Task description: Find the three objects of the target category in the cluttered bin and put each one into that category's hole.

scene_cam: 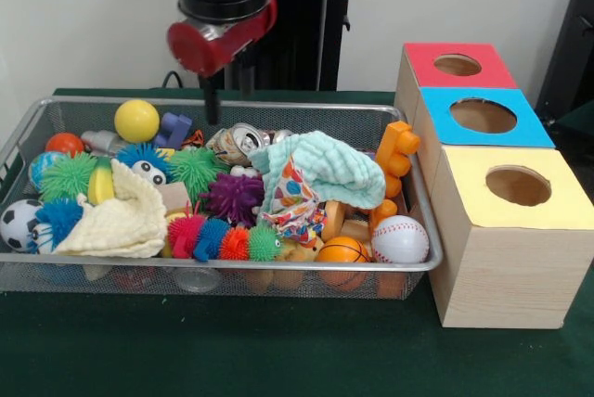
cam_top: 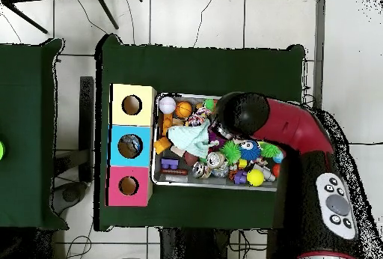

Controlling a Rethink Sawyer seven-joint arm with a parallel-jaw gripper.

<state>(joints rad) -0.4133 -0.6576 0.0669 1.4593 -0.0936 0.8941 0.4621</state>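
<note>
Green table carries mesh bin and 3 boxes alongside: red-top box, blue-top box, yellow-top box, each with 1 round hole. Arm hangs over bin's front part. Tool fingers apart, empty, above spiky toys. Bin crammed: mint cloth, cream cloth, baseball, yellow ball.

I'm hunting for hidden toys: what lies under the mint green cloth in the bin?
Under the mint green cloth, a patterned cloth pokes out at its lower left edge, and a crushed can lies beside it. Anything beneath its middle is covered.
</note>
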